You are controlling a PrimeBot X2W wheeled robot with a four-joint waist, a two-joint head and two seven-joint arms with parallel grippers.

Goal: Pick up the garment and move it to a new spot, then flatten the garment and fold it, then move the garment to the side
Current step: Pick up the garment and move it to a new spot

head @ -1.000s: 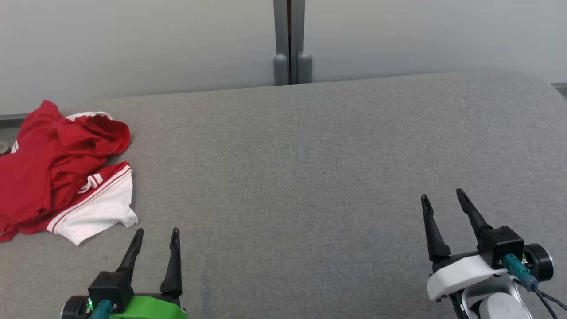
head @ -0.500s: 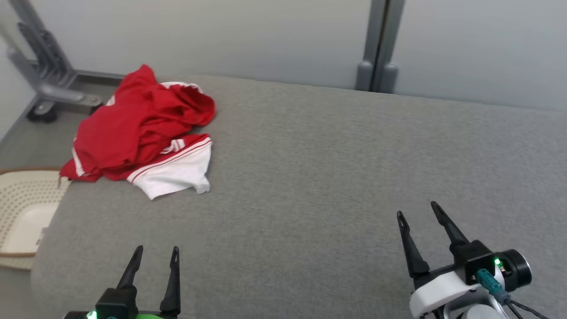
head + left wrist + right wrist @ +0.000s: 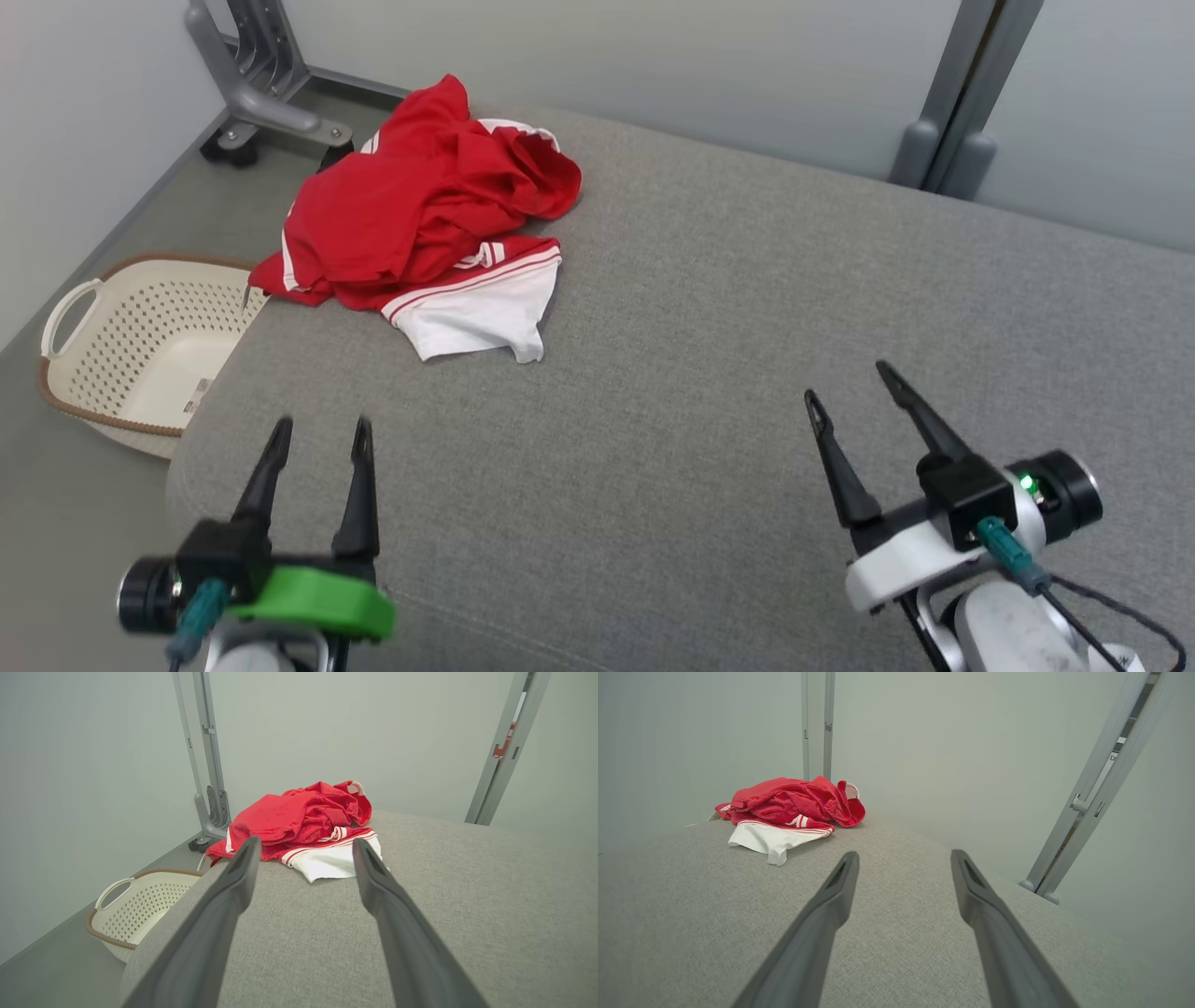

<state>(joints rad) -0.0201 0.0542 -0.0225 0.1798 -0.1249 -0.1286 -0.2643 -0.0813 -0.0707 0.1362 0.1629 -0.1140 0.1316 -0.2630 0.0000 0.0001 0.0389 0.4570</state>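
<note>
Head camera has swung left since a second ago. The whole frame shifted, and the garment point(image 3: 420, 205) looks unchanged in its crumpled lay; both grippers keep the same spread.

Left to right, head view:
- Cream perforated basket point(image 3: 140, 317) at 9 o'clock, on the floor just beside the worktop's point(image 3: 700, 327) left edge.
- Grey frame foot point(image 3: 252, 84) with a caster at 11 o'clock, behind the garment.
- Left gripper point(image 3: 322, 427) at 7 o'clock, jaws apart, holding nothing, over the worktop's near-left corner.
- Garment between 10 and 11 o'clock on the worktop's far-left corner: a red bundle with a white, red-striped part spread toward 5 o'clock. It is well apart from both grippers.
- Right gripper point(image 3: 848, 383) at 4 o'clock, jaws wide, holding nothing, over bare grey fabric.
- Grey post point(image 3: 962, 103) at 1 o'clock, behind the worktop.

What the wrist views add:
- Left wrist: the garment point(image 3: 299, 816) sits at 12 o'clock, straight between the finger lines. Its red hem reaches the worktop's left edge, with the basket point(image 3: 140, 900) at 8 o'clock below that edge. A red tag point(image 3: 502, 746) shows on the post at 1 o'clock.
- Right wrist: low side look, with the garment point(image 3: 794, 800) at 10 o'clock. The bundle is heaped and the white part lies flat in front of it. The post's rounded feet point(image 3: 1041, 891) show at 3 o'clock.
</note>
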